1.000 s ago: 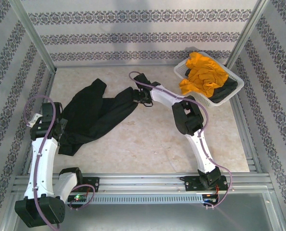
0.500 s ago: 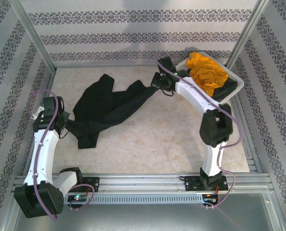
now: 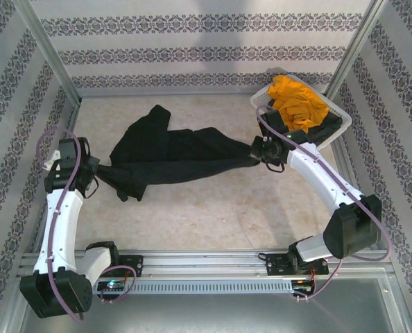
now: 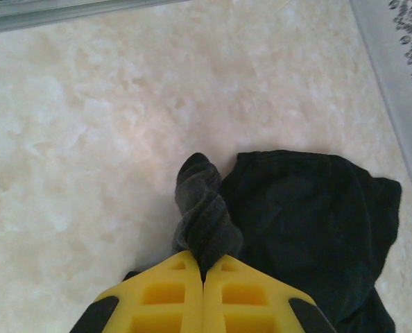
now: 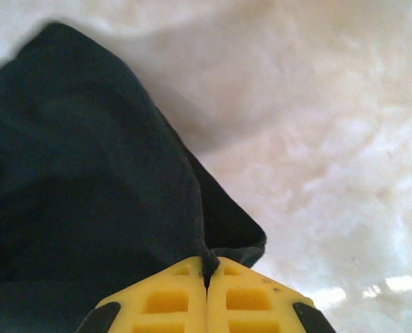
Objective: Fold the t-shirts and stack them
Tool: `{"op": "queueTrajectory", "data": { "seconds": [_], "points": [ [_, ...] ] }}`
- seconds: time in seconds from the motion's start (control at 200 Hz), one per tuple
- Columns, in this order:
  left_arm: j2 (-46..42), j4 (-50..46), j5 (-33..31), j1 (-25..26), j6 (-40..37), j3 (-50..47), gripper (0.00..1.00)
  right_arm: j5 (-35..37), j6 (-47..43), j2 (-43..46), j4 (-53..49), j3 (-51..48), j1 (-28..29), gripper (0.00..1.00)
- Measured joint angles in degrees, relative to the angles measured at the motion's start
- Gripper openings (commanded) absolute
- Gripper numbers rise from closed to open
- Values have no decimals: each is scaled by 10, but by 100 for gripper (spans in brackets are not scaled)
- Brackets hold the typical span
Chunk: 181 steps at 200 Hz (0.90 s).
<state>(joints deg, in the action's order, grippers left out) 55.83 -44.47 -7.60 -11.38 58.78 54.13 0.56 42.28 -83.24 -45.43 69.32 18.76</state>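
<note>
Your left tool (image 4: 204,267) is clamped shut. Its yellow pads (image 4: 164,295) meet on a twisted rope of the black t-shirt (image 3: 178,152), which runs out from between them and widens into a dark sheet lying on the pale marbled desk (image 3: 220,208). From above, this tool sits near the left edge of the desk, at the shirt's left end.

Your right tool (image 5: 207,267) is also closed tight. A fold of the same black t-shirt is caught in the seam between its pads, and the cloth fans away from it to the left. From above, it holds the shirt's right end, just in front of the white lattice basket (image 3: 317,146).

Between the two tools the black t-shirt is drawn out into a long band across the middle of the desk, narrow at each grip and broad in the centre. One loose lobe bunches toward the far wall and another droops toward you near the left tool. From above you cannot tell whether the stretched middle rests on the desk or hangs just over it.

The basket stands in the far right corner, tilted against the frame. The mustard-orange t-shirt (image 3: 296,104) is heaped in it, with a dark cloth (image 3: 329,125) showing beneath that shirt on the right side.
</note>
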Motion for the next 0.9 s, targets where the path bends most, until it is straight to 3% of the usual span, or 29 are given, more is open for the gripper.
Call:
{"op": "queueTrajectory", "data": {
  "seconds": [0.16,0.415,0.615,0.904],
  "points": [
    [-6,-18,1,0,3,-41,0,-29,-1,-86,12,-16,-22,0],
    [39,-18,-1,0,3,-30,0,-43,-9,-212,2,90,-29,0],
    [46,-23,-12,0,3,7,0,-36,-6,-195,-6,78,-33,0],
    [45,-48,-22,0,4,11,0,-31,-2,-5,-8,-43,-34,0]
  ]
}}
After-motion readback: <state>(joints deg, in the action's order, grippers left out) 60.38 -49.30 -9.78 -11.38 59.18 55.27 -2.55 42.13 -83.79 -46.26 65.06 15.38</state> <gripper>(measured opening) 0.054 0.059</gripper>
